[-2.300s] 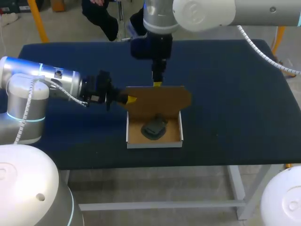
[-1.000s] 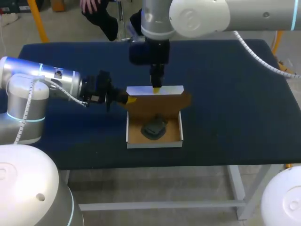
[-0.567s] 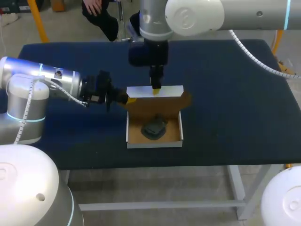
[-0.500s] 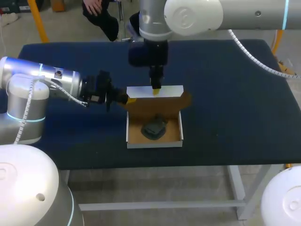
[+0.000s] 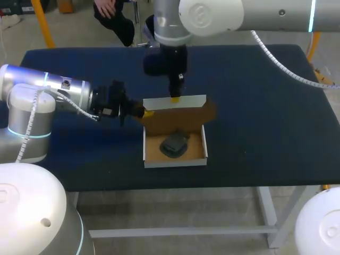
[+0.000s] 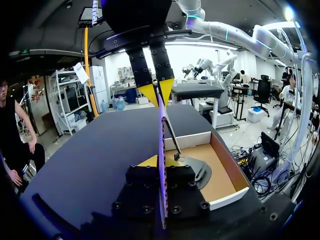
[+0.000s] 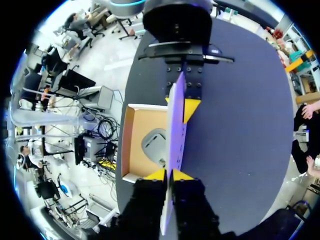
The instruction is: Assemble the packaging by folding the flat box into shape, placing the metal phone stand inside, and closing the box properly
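Note:
The cardboard box's open tray (image 5: 175,162) lies mid-table with the dark metal phone stand (image 5: 174,144) inside. Its brown lid (image 5: 180,116) stands upright at the far wall, the top flap (image 5: 187,101) bent over and showing white. My left gripper (image 5: 144,112) is shut on the lid's left edge. My right gripper (image 5: 174,98) comes down from above and pinches the top flap. In the left wrist view the lid (image 6: 162,130) runs edge-on between my left gripper (image 6: 161,167), with the right gripper (image 6: 159,94) on its far end. The right wrist view shows the right gripper (image 7: 169,175) on the lid (image 7: 175,125), the stand (image 7: 154,145) beside it.
The dark blue table top (image 5: 265,106) stretches bare to the right of the box and in front of it down to the near edge. My left arm lies low over the left part of the table.
The right gripper's fingers have shut on the lid's top flap. The right arm has shifted slightly left, and the lid leans a little more. The left arm has not moved.

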Action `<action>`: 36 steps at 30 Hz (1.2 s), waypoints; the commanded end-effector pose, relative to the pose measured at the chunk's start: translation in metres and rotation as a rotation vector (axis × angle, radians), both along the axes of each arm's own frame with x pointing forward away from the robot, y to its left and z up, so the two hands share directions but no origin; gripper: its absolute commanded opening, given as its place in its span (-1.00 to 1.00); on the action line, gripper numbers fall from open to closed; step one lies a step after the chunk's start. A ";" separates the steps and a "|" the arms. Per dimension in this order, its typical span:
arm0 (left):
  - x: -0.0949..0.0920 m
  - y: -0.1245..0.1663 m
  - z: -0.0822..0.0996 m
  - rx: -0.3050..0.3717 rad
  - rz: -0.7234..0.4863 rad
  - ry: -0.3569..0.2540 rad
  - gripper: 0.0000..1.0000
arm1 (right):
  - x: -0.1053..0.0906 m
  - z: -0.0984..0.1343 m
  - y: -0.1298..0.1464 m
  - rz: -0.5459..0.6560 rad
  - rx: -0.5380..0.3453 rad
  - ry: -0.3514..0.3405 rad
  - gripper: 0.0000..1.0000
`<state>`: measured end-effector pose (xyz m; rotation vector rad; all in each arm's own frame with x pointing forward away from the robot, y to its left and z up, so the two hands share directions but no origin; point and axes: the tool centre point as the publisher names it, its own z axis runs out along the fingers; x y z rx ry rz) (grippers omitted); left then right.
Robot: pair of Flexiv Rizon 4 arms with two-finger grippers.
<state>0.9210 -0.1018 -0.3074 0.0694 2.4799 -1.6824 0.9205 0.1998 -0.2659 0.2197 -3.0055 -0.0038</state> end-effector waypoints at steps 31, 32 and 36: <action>0.000 -0.001 0.001 -0.001 0.000 -0.001 -1.00 | 0.019 0.064 -0.032 -0.527 0.008 -0.160 1.00; 0.000 -0.001 0.001 -0.001 0.000 -0.001 -1.00 | 0.019 0.065 -0.033 -0.544 0.015 -0.158 1.00; 0.000 -0.001 0.001 -0.001 0.000 -0.001 -1.00 | 0.019 0.068 -0.041 -0.710 -0.115 -0.300 1.00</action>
